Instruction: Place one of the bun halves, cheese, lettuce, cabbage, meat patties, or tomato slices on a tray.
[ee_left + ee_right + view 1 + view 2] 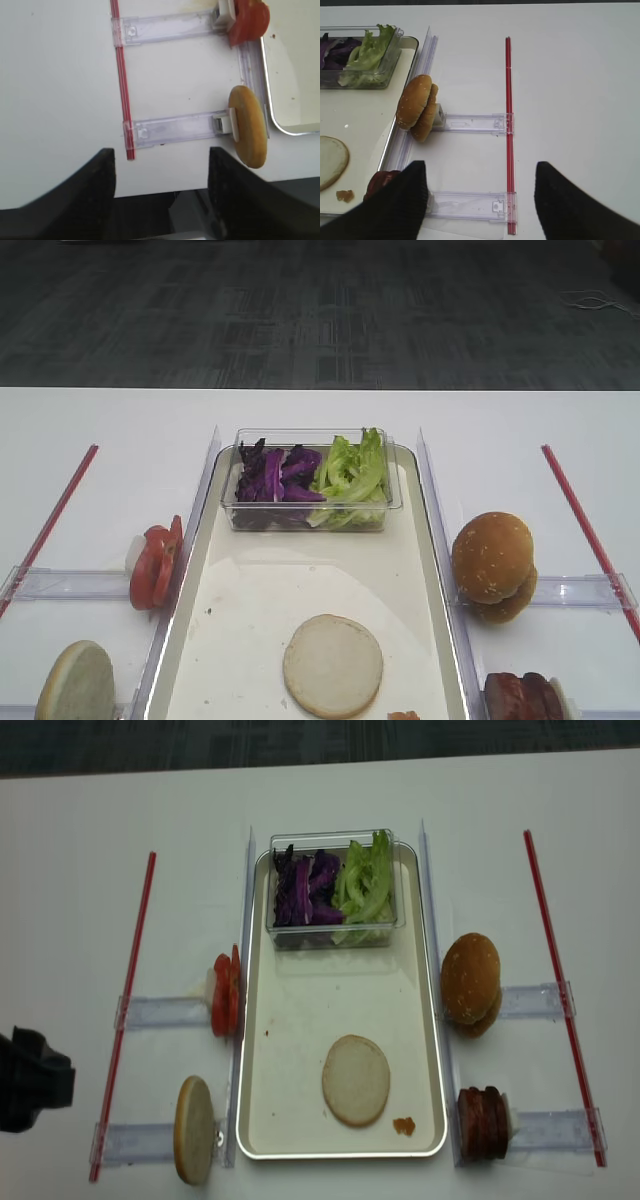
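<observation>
We log one bun half [356, 1080] already lying flat on the tray [300, 1020], near end, a small orange crumb [404, 1125] just beside it. So a next layer is our guess for the step in hand.

Risks from here:
- The tomato slices [224, 995] stand on edge against a clear holder [160, 1011], just left of the tray rim — a pinch from the side could topple the stack or take several at once.
- The upright bun half [247, 125] may roll off its holder if nudged.
- The lettuce [362, 885] and cabbage [303, 890] sit in a clear tub [330, 932] at the tray's far end; loose strips could scatter.

Left tool [160, 175]: spread wide, holding nothing, over bare surface [55, 100], well left of the tray; the upright bun half lies just to its right, the tomato slices farther off.

Right tool [480, 195]: spread, empty; the meat patties [382, 182] sit beside its left finger [402, 200].
</observation>
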### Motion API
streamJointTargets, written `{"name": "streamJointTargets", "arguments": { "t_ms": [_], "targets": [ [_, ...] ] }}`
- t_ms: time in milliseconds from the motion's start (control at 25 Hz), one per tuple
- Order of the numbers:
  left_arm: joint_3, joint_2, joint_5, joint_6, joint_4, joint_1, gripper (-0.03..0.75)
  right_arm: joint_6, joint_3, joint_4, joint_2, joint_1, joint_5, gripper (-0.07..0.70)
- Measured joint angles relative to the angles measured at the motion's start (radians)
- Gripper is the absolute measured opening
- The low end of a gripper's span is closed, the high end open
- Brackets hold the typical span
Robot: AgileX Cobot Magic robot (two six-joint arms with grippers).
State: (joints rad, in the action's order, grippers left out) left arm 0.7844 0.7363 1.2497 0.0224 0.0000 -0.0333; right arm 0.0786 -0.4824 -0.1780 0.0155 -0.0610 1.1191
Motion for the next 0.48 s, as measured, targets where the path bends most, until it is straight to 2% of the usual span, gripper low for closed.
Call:
{"name": "streamJointTargets", "arguments": {
  "t_ms": [480],
  "targets": [
    [-0.098,-0.275,-0.004,-0.011,-0.01,0.001,0.42,0.0,0.0,0.0,0.0,0.0,0.0,0.468]
  ]
}}
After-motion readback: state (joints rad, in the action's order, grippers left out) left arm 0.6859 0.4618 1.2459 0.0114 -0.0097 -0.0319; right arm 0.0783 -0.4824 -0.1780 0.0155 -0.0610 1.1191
